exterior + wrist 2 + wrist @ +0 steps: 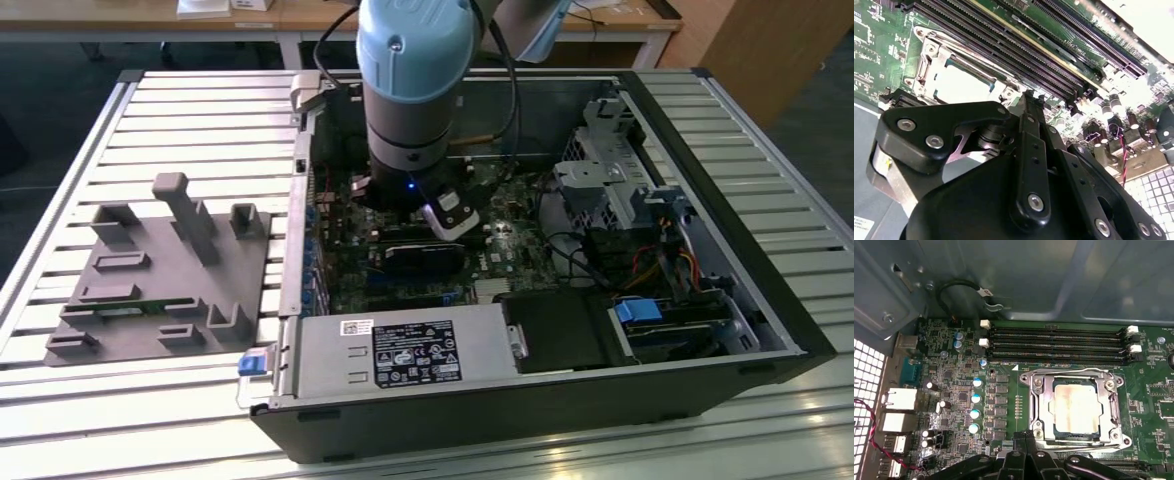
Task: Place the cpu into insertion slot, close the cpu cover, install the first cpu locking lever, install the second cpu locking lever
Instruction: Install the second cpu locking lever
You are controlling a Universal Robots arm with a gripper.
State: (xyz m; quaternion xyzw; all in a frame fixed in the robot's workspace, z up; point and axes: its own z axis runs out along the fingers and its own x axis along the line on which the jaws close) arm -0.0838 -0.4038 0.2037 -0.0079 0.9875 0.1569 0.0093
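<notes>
The cpu [1076, 407] [961, 82], a dull silver square, lies flat in the insertion slot, which it mostly hides. The cpu cover [1041, 400] [929, 67], a silvery frame, lies down around the chip. A thin wire lever [1064, 370] runs along the frame's edge beside the memory slots. My gripper [1024, 437] [1030, 97] hovers just off the socket's edge. It is shut, with its black fingers pressed together and nothing between them. In the exterior view the arm [407, 90] reaches down into the open computer case over the motherboard.
Long black memory slots [1059, 342] run beside the socket, and capacitors [975, 405] stand on another side. Case walls, a drive cage [601, 170] and the power supply [400, 350] ring the board. A grey fixture [160, 270] sits on the slatted table.
</notes>
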